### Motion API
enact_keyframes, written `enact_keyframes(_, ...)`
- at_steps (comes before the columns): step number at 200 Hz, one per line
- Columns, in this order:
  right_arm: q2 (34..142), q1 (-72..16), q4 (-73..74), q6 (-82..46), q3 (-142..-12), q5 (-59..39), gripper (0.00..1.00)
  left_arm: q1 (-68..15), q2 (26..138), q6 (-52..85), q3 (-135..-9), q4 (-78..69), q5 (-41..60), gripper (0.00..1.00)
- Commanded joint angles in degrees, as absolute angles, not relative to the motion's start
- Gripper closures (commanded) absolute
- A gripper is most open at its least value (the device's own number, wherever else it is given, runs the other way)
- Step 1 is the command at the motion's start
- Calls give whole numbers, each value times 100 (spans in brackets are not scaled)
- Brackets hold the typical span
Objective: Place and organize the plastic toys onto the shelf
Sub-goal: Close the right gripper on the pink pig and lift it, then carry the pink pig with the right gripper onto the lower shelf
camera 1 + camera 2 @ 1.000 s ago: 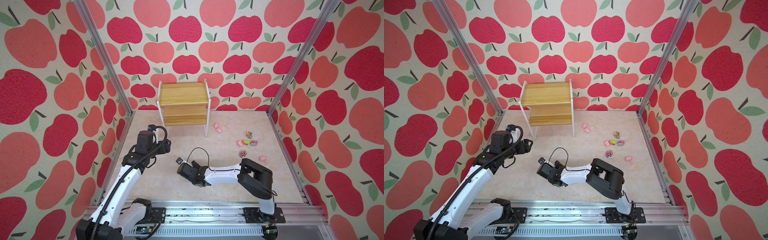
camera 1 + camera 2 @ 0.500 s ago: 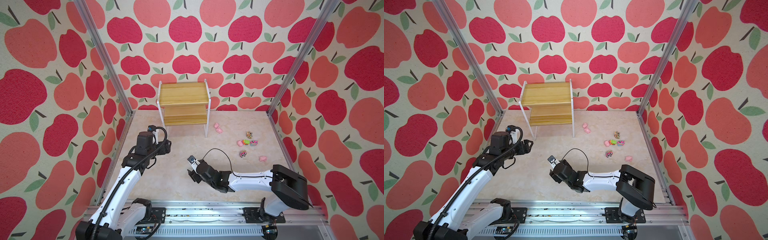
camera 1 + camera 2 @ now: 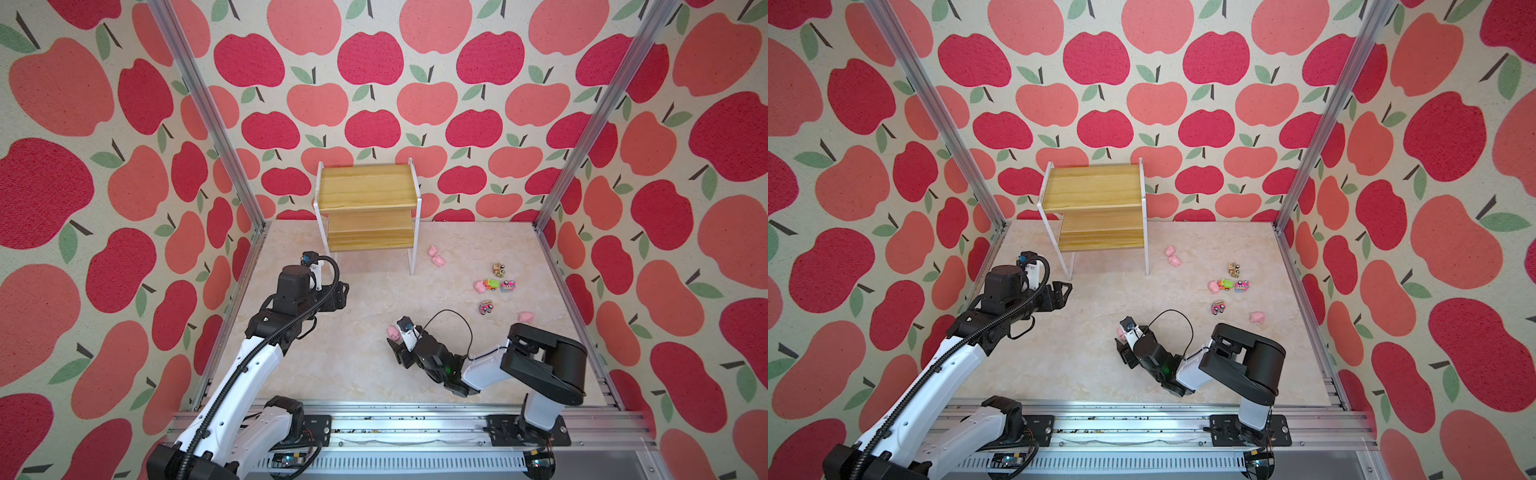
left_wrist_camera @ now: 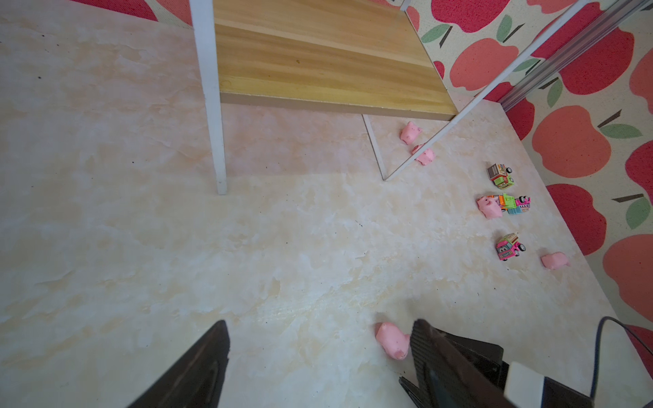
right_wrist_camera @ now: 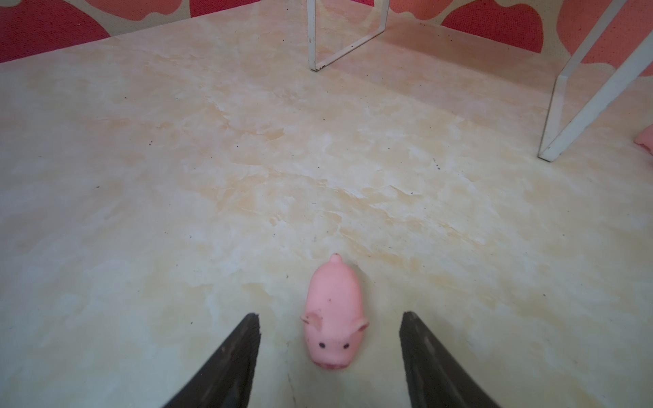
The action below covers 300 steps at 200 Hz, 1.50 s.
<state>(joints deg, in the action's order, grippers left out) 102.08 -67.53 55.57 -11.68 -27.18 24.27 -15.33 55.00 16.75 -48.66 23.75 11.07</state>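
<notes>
The shelf (image 3: 368, 195) (image 3: 1096, 191) stands at the back on white legs (image 4: 212, 106), both boards bare. One pink pig (image 5: 334, 318) (image 3: 392, 332) (image 3: 1121, 333) (image 4: 390, 339) lies on the floor between the spread fingers of my right gripper (image 5: 329, 313) (image 3: 395, 341) (image 3: 1126, 345), which is open and not touching it. The left gripper (image 4: 319, 321) (image 3: 343, 293) (image 3: 1065, 291) hovers open and empty left of the middle. More pigs (image 3: 436, 255) (image 3: 480, 286) (image 3: 527, 317) and several trucks (image 3: 498, 269) (image 3: 492, 284) (image 3: 485, 307) lie at the right.
The shelf's front right leg (image 3: 412, 266) (image 5: 565, 123) stands close to two pigs (image 4: 410, 132). Apple-print walls and metal posts (image 3: 557, 199) close in the marble floor (image 3: 353, 365). A rail (image 3: 395, 428) runs along the front edge.
The right arm's elbow swung out to the right and back, and its gripper shifted a little right to straddle the pig. The left arm has hardly moved.
</notes>
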Motion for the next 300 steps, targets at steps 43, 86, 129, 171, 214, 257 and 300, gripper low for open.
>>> enact_keyframes(43, 10830, -6450, 6371, -1445, -2772, 1929, 41, -1558, 5388, 1530, -4786, 2270, 1177, 17)
enact_keyframes(86, 11052, -6451, 6366, -1458, -2864, 1749, 43, -1549, 5361, 1529, -4788, 2259, 1172, 17)
enact_keyframes(129, 11035, -6454, 6307, -1283, -2972, 1651, 62, -1540, 5353, 1521, -4790, 2265, 1180, 17)
enact_keyframes(171, 10722, -6489, 5964, -1138, -3143, 1613, 74, -1474, 5311, 1520, -4789, 2244, 1113, 17)
enact_keyframes(214, 10007, -6517, 4417, -874, -4164, 1964, 76, -1071, 5283, 1591, -4850, 2303, 960, 17)
enact_keyframes(257, 10481, -6417, 2989, -943, -6270, 2696, 76, -488, 5096, 1787, -4861, 2398, 597, 17)
enact_keyframes(300, 11544, -6347, 2345, -1129, -8244, 3277, 77, -221, 4915, 1797, -4843, 2463, 335, 17)
